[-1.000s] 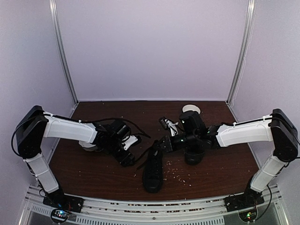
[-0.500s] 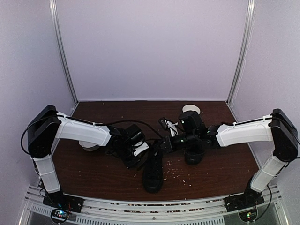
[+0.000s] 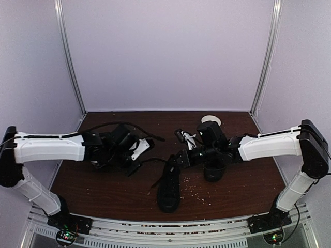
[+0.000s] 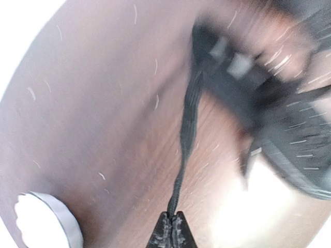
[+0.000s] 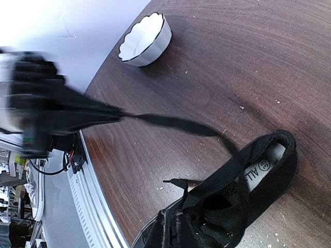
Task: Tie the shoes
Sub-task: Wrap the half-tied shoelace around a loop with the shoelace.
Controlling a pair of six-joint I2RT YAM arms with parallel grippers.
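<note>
Two arms reach over a dark wooden surface [image 3: 103,191], seen from above. Just toward 6 o'clock of its middle, a black shoe [image 3: 169,188], toe to 6 o'clock, opening to 12. Left claw [image 3: 135,164] out at 9 o'clock of that opening, clamped on a lace [image 3: 154,160] drawn nearly straight across to the shoe. Right claw [image 3: 178,157] squeezed closed at the shoe's 12 o'clock end. Second shoe [image 3: 213,173] at 2 o'clock of the first, largely hidden under the right arm. Pale crumbs [image 3: 195,190] at 3 o'clock of the first shoe. Far bowl [image 3: 210,120] at 1 o'clock, by the back wall.

From the left wrist, blurred: fingers [image 4: 164,235] pressed together at 6 o'clock, lace [image 4: 183,139] nipped between them and running up toward 1 o'clock.

From the right wrist: fingers [image 5: 164,232] closed at 6 o'clock, right on the shoe's [image 5: 248,175] lacing; black on black, so cannot tell what sits between them. Lace [image 5: 170,123] stretched from the collar toward 9 o'clock. Scalloped bowl [image 5: 145,33] at 11 o'clock, upright, well apart.
</note>
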